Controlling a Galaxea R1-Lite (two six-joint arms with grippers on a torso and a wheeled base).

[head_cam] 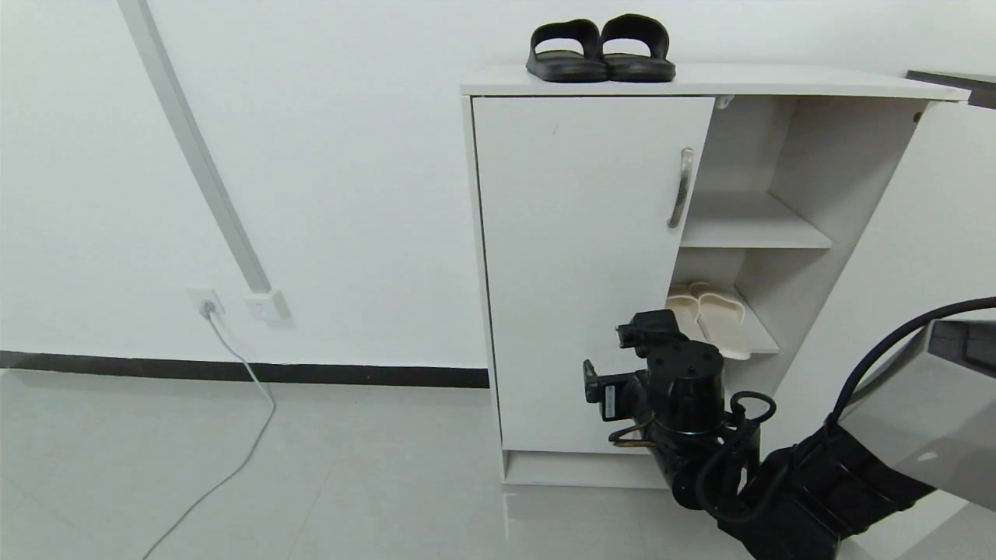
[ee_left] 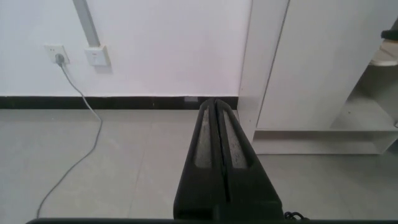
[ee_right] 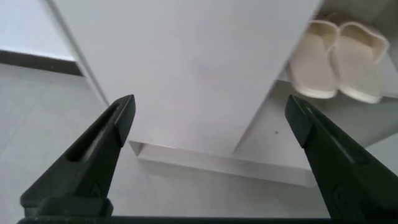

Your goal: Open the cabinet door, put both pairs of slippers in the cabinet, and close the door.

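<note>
Now, my right gripper (ee_right: pixel 209 109) spread wide, holding nothing; I should draw straight back past the shut door (head_cam: pixel 580 272) edge before rising for the black slippers (head_cam: pixel 601 50).

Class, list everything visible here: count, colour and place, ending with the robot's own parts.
black slippers: one pair, black, on top of the cabinet
cream slippers: one pair, cream, on the cabinet's lower shelf
cabinet: one, white, against the wall, left door shut, right door open
door handle: one, silver, on the left door
wall socket: one, white, low on wall, grey cable plugged in
left claw: one, black, shut, over the floor near the cabinet
right claw: one, black, open, facing the left door's lower part
</note>
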